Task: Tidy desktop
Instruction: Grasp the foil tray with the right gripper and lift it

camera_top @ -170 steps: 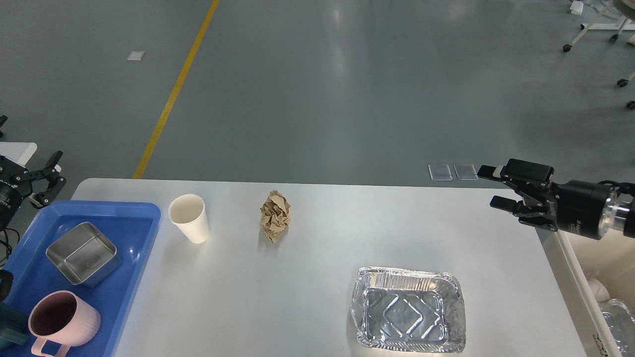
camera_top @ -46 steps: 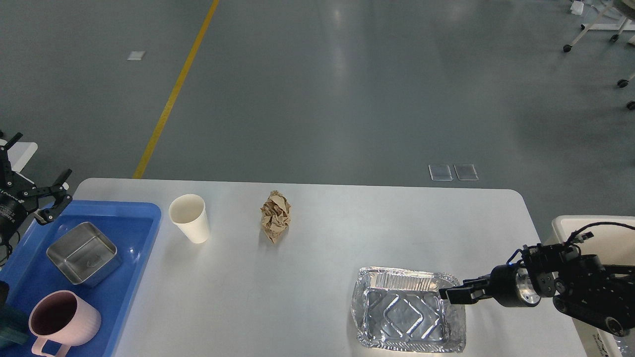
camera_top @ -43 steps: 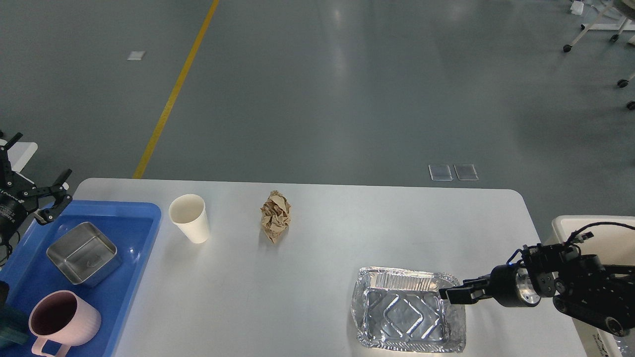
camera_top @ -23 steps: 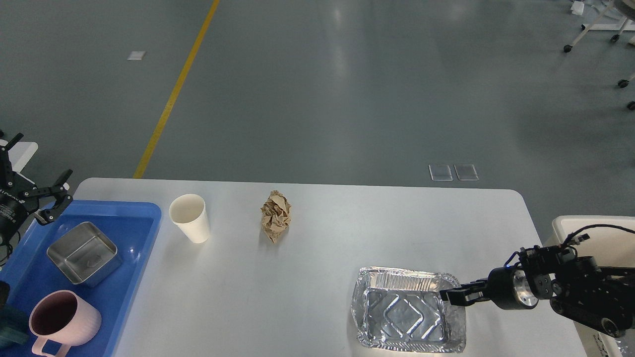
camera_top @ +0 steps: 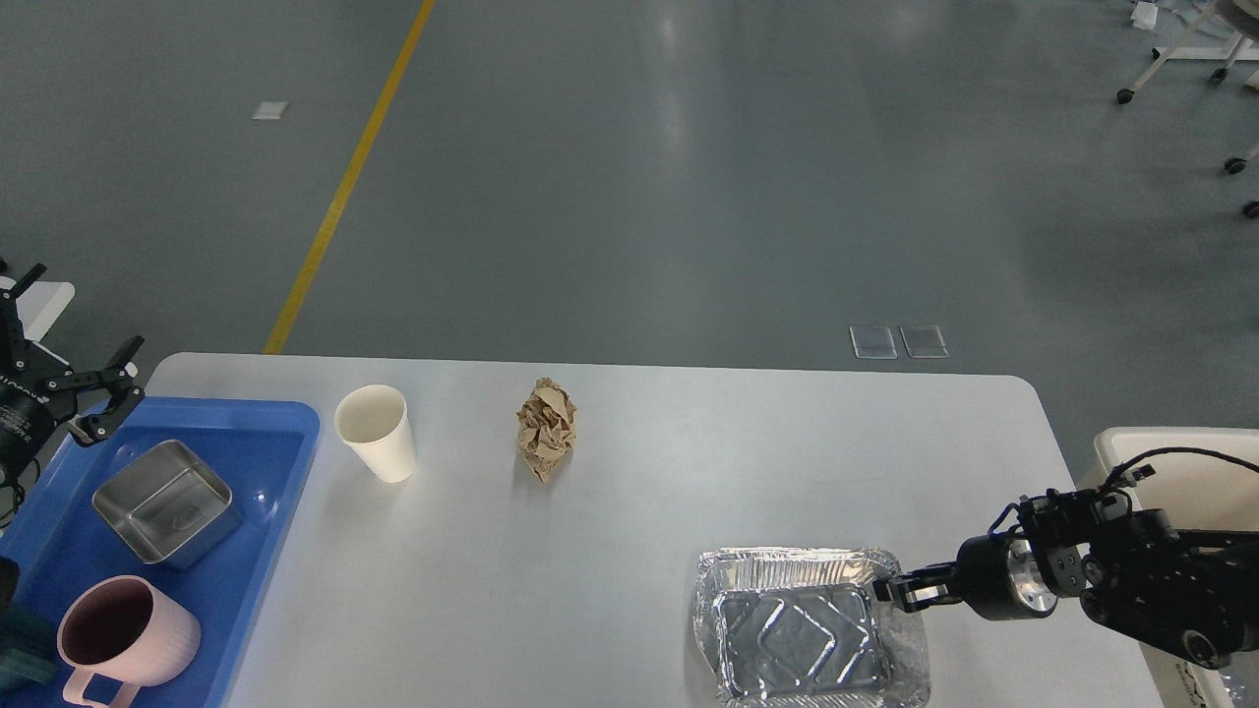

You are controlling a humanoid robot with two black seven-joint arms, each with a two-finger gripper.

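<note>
Black and narrow, my right gripper sits at the right rim of the foil tray, its two fingers nearly together and apparently pinching that thin rim. Half a second ago the tray lay a little farther from me and square to the table; now it has shifted toward the near edge and its far side looks tipped up, so I judge the grip has taken and the tray is starting to come away. That matters: the tray is light and crushable, so it should be carried slowly toward the white bin just off the right end.

Outward from there, the desktop fills the lower half of the view and holds a crumpled brown paper ball and a white paper cup, neither of which has moved. At the left, the blue tray holds a steel box and a pink mug. My left gripper hangs spread wide and empty beyond that tray's far corner, unchanged.
</note>
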